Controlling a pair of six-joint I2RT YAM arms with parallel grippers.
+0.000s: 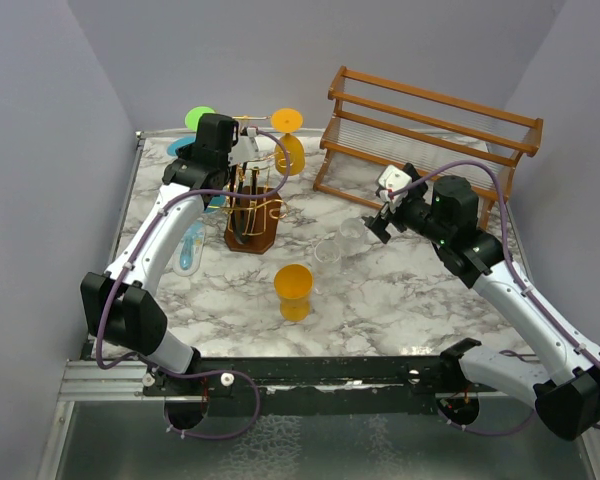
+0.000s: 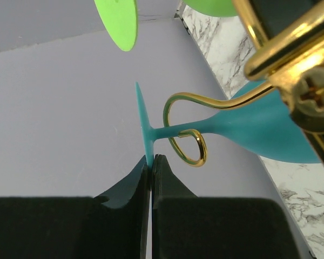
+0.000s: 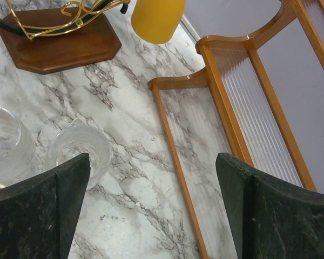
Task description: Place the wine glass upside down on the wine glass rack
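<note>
A teal wine glass (image 2: 270,129) lies sideways in the left wrist view, its stem inside a curled arm (image 2: 189,145) of the gold wire wine glass rack (image 1: 270,205). My left gripper (image 2: 152,159) is shut on the rim of the glass's foot (image 2: 143,124). In the top view the left gripper (image 1: 230,160) is at the top of the rack, above its dark wooden base (image 1: 252,232). My right gripper (image 3: 151,183) is open and empty above the marble table, between two clear glasses (image 3: 81,148) and the slatted rack.
An orange glass (image 1: 288,150) hangs upside down on the gold rack, and a green foot (image 2: 119,21) shows above. Another orange glass (image 1: 296,285) stands mid-table. A pale tray with a blue utensil (image 1: 188,250) lies at the left. The large brown slatted rack (image 1: 430,135) is at the back right.
</note>
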